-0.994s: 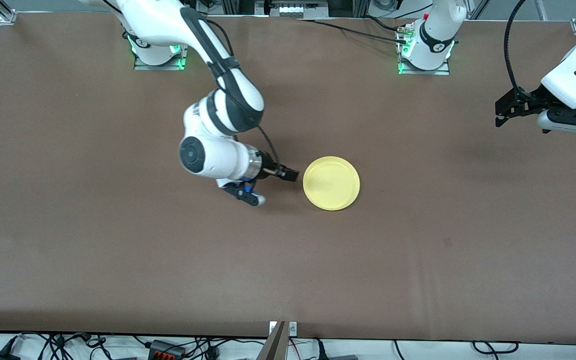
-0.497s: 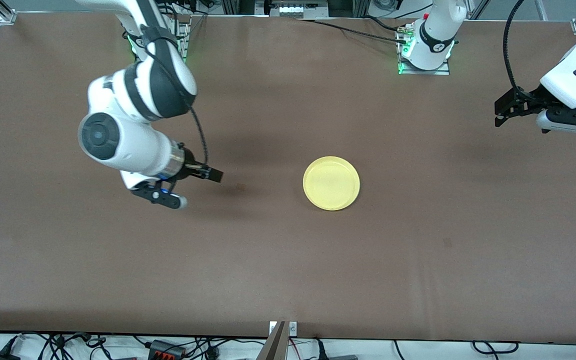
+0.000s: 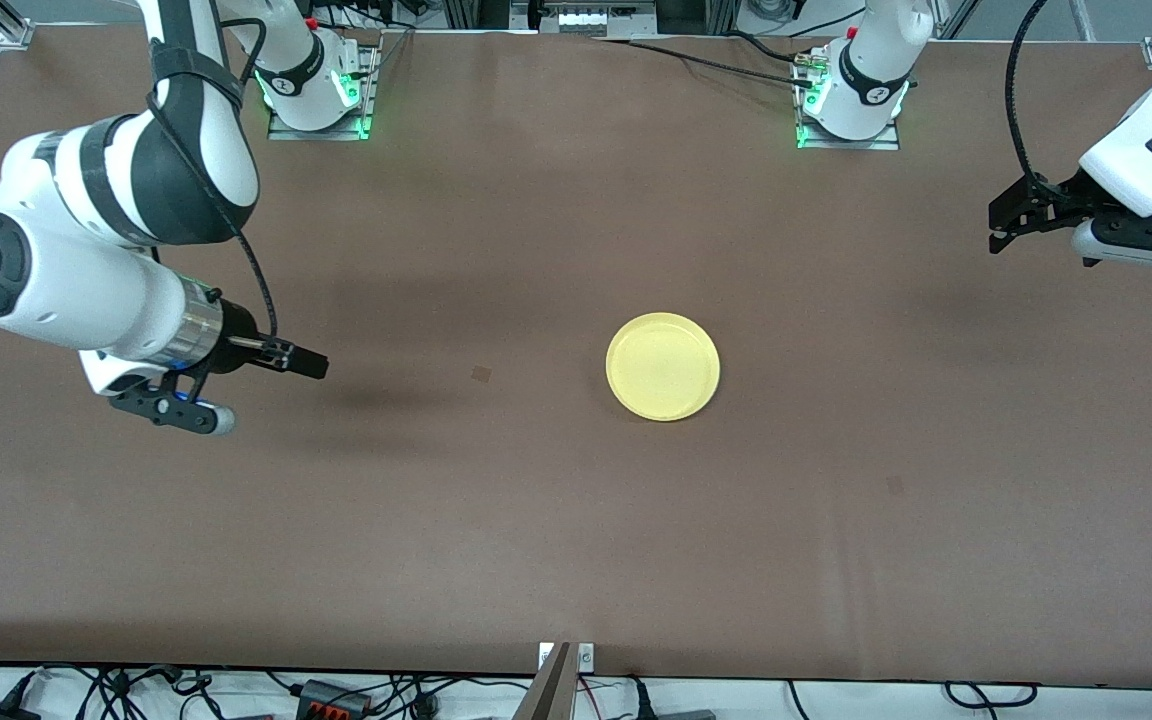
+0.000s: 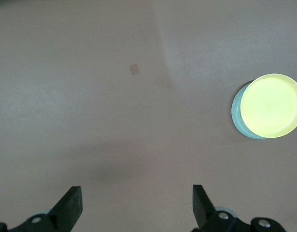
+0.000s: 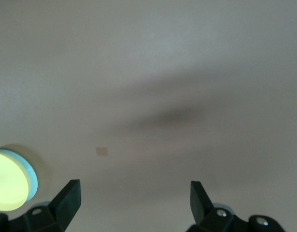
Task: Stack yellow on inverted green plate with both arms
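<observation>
resting rim-up on the green plate (image 4: 236, 115), whose pale edge peeks out from under it in both wrist views, the yellow plate (image 3: 663, 366) sits mid-table, well apart from both grippers. the right gripper (image 3: 304, 364) hangs over bare brown table (image 3: 536, 520) toward the right arm's end, jaws spread wide and empty. the left gripper (image 3: 998, 228) waits over the left arm's end, likewise wide open, holding nothing.

Round pale yellow plastic plate (image 3: 663, 366), plain, no pattern. Pale mint-green plastic plate (image 4: 238, 115) shows as a crescent rim under it. Brown matte table (image 3: 836, 480), one small darker square patch (image 3: 480, 374).
</observation>
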Robot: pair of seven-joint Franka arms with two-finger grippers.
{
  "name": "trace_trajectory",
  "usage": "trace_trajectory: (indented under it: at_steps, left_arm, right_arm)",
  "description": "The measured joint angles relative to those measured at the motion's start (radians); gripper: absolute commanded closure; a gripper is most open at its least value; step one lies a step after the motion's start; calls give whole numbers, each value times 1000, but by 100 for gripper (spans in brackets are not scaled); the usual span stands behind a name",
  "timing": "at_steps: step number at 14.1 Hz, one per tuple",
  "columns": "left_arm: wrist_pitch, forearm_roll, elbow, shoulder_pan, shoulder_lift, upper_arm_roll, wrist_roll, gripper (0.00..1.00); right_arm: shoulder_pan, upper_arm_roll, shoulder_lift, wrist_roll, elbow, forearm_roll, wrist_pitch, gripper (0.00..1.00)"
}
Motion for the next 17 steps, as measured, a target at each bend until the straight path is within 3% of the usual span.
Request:
trace_trajectory:
  at_steps: [3, 5, 13, 17]
  left_arm:
    - [0, 0, 0, 0, 0, -1, 0, 0]
    - [0, 0, 0, 0, 0, -3, 0, 0]
    - [-1, -21, 0, 2, 0, 2, 0, 0]
    - [-1, -24, 0, 2, 0, 2, 0, 0]
  right_arm:
    - [-44, 40, -19, -41, 17, -90, 1, 0]
    - [-147, 144, -56, -76, 23, -173, 1, 0]
    - [-616, 528, -215, -277, 1, -345, -9, 0]
    - [-704, 587, -269, -350, -35, -369, -13, 0]
